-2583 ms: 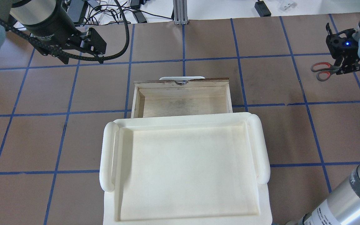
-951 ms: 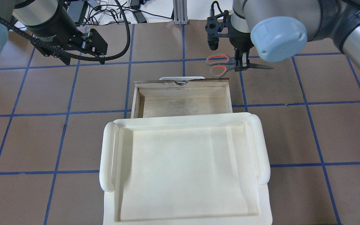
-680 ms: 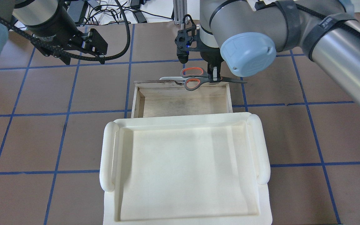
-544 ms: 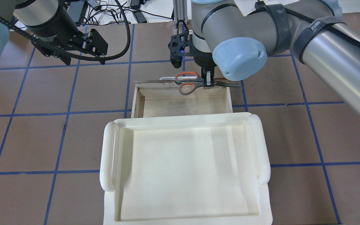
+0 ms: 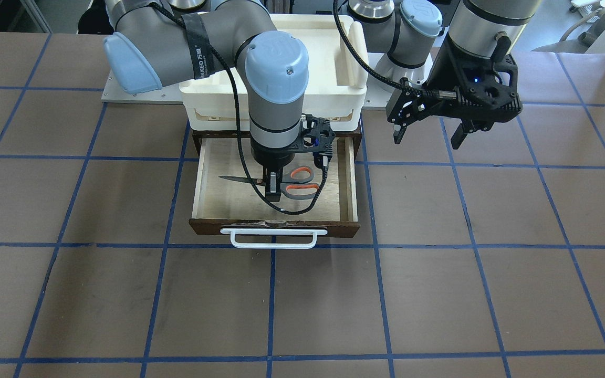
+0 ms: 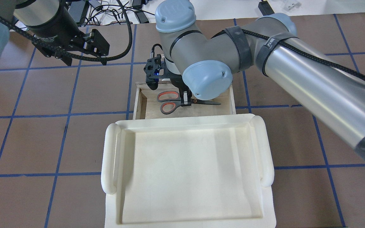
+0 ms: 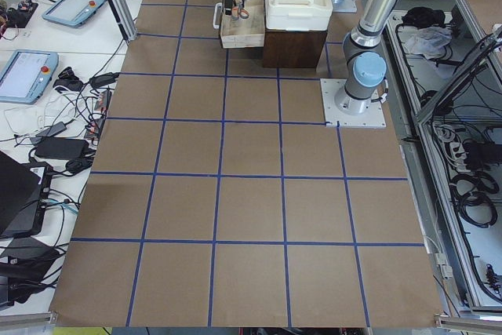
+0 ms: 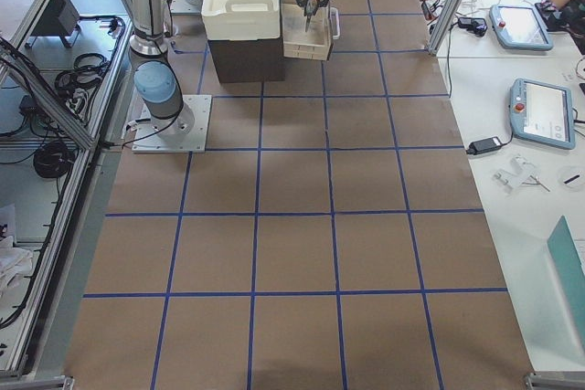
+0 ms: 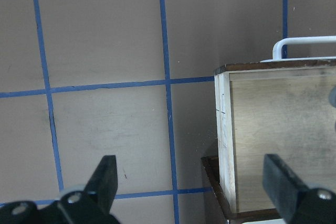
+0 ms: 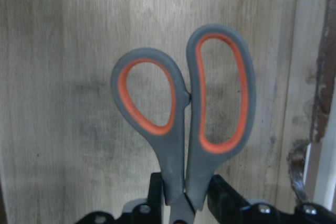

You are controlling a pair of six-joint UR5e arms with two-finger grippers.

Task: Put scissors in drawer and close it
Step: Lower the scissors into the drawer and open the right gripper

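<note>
The scissors (image 6: 169, 101), grey handles lined orange-red, hang flat inside the open drawer (image 6: 233, 102), just over its pale floor. My right gripper (image 6: 185, 99) is shut on them near the pivot, with the blades pointing to the robot's right. The right wrist view shows the handles (image 10: 184, 114) above the plywood, clamped between my fingers (image 10: 226, 199). In the front-facing view the scissors (image 5: 300, 185) sit mid-drawer, behind the white bar handle (image 5: 273, 239). My left gripper (image 5: 428, 135) is open and empty, hovering off the drawer's left side; its fingers (image 9: 105, 177) stand wide apart.
A white plastic tray (image 6: 109, 158) sits on the dark cabinet that the drawer slides out of. The brown table has a blue tape grid. Cables and power bricks (image 6: 106, 9) lie beyond the far edge.
My right arm carried the scissors from the table's far right across to the drawer, over its front, and lowered them inside. The left arm has not moved.
</note>
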